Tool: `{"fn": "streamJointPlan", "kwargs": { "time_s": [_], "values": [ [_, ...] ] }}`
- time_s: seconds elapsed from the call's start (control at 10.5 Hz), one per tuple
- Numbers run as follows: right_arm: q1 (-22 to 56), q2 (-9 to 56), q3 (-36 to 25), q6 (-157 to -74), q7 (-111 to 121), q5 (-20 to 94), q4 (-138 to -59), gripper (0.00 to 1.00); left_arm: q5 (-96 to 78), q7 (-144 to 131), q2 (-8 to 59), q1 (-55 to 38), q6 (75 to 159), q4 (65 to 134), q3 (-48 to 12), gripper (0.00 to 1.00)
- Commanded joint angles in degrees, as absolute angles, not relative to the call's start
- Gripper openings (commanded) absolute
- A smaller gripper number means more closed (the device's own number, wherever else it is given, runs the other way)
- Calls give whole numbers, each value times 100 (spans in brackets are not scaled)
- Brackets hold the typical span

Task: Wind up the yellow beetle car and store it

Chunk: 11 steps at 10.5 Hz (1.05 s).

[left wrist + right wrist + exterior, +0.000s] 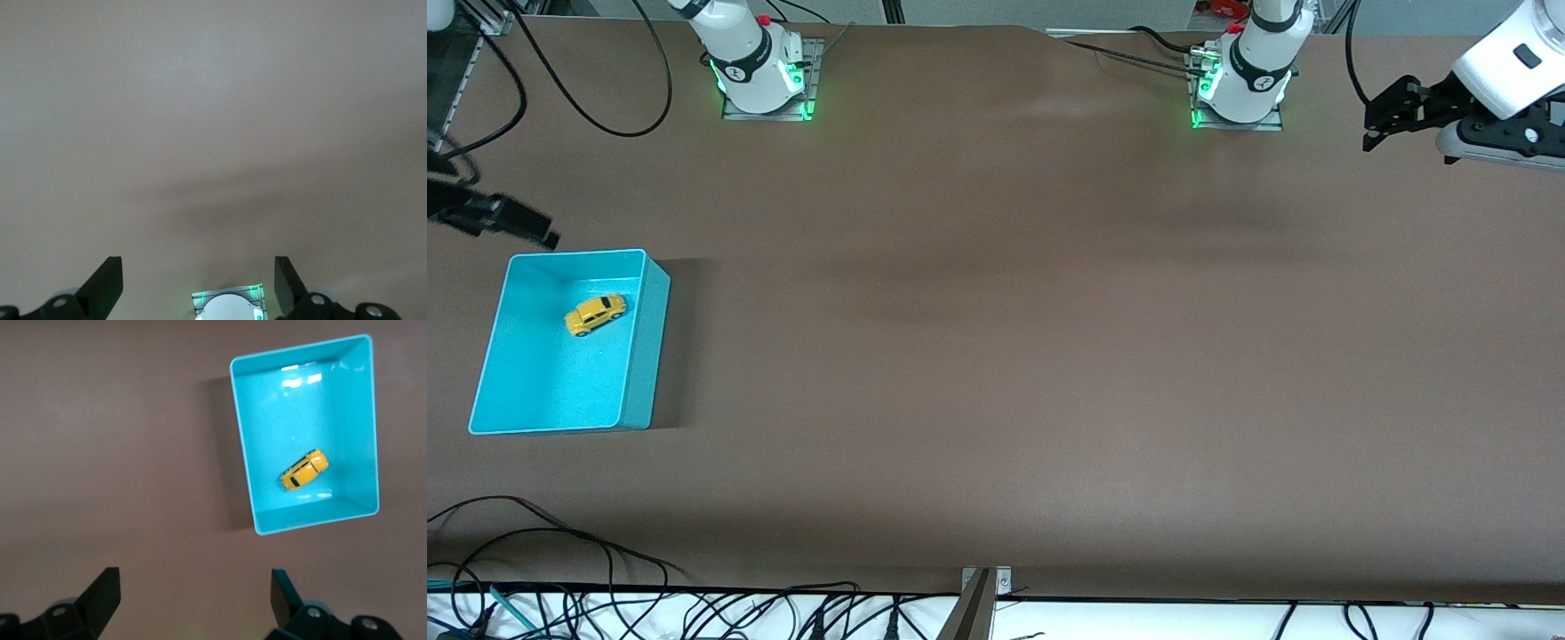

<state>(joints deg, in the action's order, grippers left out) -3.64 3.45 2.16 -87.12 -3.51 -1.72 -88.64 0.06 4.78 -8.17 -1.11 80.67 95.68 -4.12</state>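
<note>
— So where is the yellow beetle car?
— It sits inside the turquoise bin, toward the right arm's end of the table.
— And the grippers?
— The right gripper hangs near the bin, fingers apart, empty. The left gripper waits over bare table, fingers apart too.

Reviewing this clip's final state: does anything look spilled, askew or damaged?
Nothing stands out. The yellow beetle car sits on its wheels inside the turquoise bin; the left gripper and right gripper are open and empty.

Robot lab: bolted arm bases, cables
</note>
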Motion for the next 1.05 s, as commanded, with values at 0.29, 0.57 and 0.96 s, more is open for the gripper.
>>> {"fn": "streamJointPlan", "kwargs": {
  "time_s": [0.29, 0.57, 0.96],
  "values": [
    [8, 132, -342, -7955, 237, -79, -8641, 100, -79, 448, -817, -97, 7980, 9492, -422, 100],
    [52, 123, -308, -7980, 229, -79, -8569, 100, -79, 448, -817, -97, 7972, 9492, -413, 100],
    [-123, -9, -281, -8174, 246, 149, -8640, 100, -79, 448, -817, -97, 7980, 9492, -413, 100]
  ]
}}
